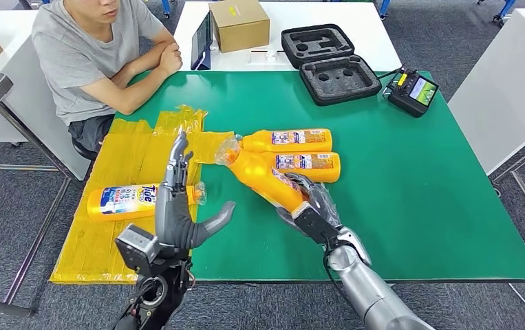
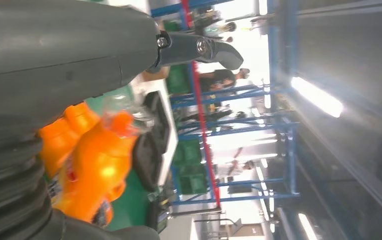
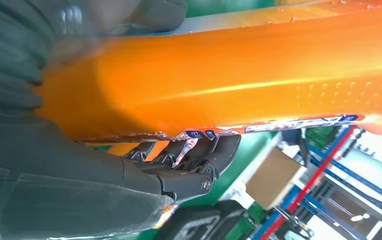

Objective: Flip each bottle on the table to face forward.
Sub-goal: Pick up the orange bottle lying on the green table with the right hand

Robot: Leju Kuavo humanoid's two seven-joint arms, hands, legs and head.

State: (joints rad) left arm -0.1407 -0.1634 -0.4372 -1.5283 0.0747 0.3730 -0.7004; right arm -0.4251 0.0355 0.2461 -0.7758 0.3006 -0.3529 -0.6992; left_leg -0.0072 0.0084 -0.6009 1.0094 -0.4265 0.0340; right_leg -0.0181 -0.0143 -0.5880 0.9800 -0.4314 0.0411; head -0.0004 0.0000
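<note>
The right robot hand [image 1: 307,206] wraps the base of the lifted orange bottle [image 1: 263,177], so the bottle's bottom end is hidden behind the fingers. That bottle also covers the neck end of the nearer of the two bottles [image 1: 311,165] lying toward the middle of the table [image 1: 418,206]. The left robot hand [image 1: 177,206] stands in front of the bottle on the yellow sheet [image 1: 122,203], hiding its neck. Label print other than the name Tide is too small to read. In the right wrist view the bottle runs off the picture's edges.
</note>
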